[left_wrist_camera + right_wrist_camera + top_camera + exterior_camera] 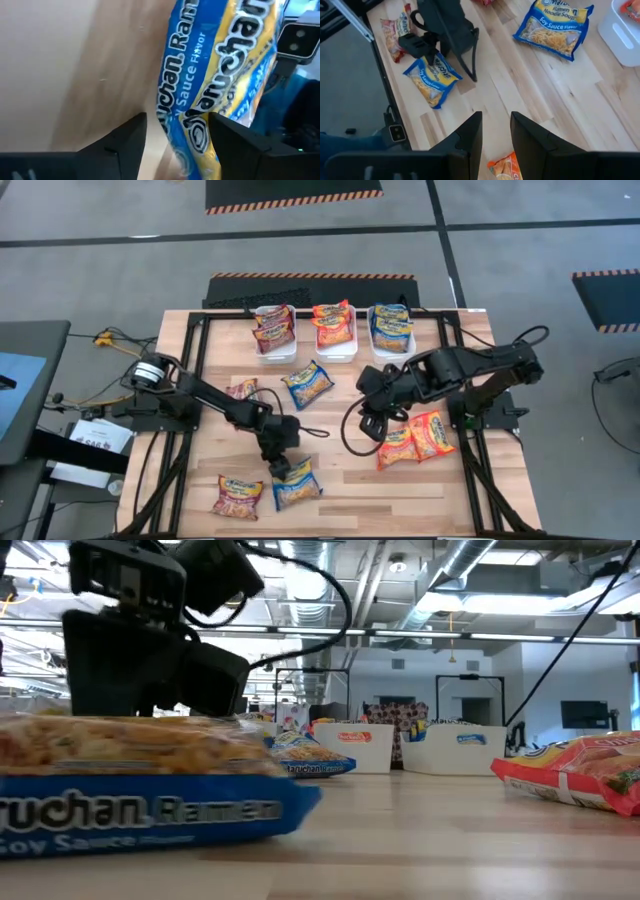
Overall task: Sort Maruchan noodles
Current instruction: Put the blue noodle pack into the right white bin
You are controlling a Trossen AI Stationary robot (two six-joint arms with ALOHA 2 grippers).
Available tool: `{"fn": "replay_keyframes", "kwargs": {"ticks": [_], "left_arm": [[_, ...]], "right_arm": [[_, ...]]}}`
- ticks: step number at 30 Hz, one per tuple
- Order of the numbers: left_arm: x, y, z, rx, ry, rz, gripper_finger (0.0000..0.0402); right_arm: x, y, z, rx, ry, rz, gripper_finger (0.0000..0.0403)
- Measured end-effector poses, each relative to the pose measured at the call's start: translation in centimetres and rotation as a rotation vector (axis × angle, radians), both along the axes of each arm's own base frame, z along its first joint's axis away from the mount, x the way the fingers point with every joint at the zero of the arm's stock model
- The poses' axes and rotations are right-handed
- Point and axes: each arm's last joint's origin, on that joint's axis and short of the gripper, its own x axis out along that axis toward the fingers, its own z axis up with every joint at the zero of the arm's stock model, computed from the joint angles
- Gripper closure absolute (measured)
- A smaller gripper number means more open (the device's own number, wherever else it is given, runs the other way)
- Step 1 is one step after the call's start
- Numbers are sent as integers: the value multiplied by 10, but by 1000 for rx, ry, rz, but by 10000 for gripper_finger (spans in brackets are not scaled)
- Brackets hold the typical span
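Note:
My left gripper (279, 468) (177, 120) is open and points down over the far end of a blue noodle packet (300, 488) (215, 65) (432, 77) that lies flat near the table's front edge. My right gripper (372, 423) (496, 117) hovers narrowly open and empty above bare wood at mid-table. Two orange packets (415, 440) lie to its right. Another blue packet (307, 383) and a maroon one (240, 390) lie mid-table. A second maroon packet (237, 497) lies by the front edge. My left gripper comes from above with a finger on either side of the blue packet's crinkled end edge (192, 132). One finger (235, 145) lies against the packet; the other (125, 145) stands slightly apart from it. The packet rests flat on the table.
Three white bins stand along the far edge: maroon packets in the left one (275, 330), orange in the middle (335, 330), blue in the right (392, 330). A black cable (350, 430) loops beside my right gripper. Bare wood shows between the two arms.

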Motion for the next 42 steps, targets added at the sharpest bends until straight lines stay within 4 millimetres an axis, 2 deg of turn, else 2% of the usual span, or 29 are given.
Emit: {"fn": "replay_keyframes", "kwargs": {"ticks": [4,7,11,16,18,23,29,39,42], "left_arm": [[2,-8,0,-14,-38,-13,197],[2,-13,0,-20,-51,-13,219],[2,-18,0,-17,-57,-10,277],[2,-19,1,-17,-66,-18,375],[3,-18,1,-18,-83,-25,393],[6,-20,8,-58,-140,-65,401],[10,-12,35,-31,-243,-115,401],[-4,21,75,106,-329,-174,401],[-10,28,83,147,-364,-195,401]], "right_arm": [[-1,2,0,-1,2,7,275],[-1,2,0,-1,2,7,275],[0,2,0,1,0,2,275],[0,2,0,2,-2,2,275],[0,2,0,2,-2,2,275],[1,-2,0,3,-1,-10,275],[1,-3,0,2,0,-12,261],[2,-3,1,2,-12,-6,170],[4,-2,2,-18,-43,34,160]]}}
